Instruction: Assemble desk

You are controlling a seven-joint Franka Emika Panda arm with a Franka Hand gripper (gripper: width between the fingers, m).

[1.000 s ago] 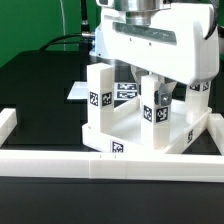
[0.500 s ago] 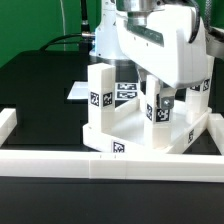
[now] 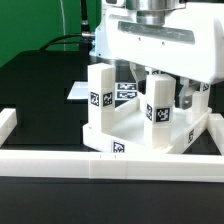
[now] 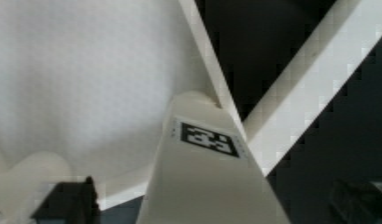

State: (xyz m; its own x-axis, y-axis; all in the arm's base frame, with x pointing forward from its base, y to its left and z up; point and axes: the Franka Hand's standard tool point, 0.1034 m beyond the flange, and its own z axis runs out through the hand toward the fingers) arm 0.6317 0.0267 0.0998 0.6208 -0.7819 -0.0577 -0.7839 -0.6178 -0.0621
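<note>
Desk top (image 3: 135, 140) lies right of centre, low in the exterior view, against the border rails (image 3: 60, 162), legs upright in its sockets. Gripper (image 3: 160, 92) sits over right-hand leg (image 3: 160, 108); fingers open. Recommend keeping leg vertical, seating squarely, checking it before moving away.

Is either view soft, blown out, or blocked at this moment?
Exterior view: evenly lit, slightly soft; the white desk top, legs and end effector blend together with little contrast, though the black tags stay readable. Wrist view: very close and blurred; one tagged leg fills the lower centre, with pale surfaces nearly washed out.
</note>
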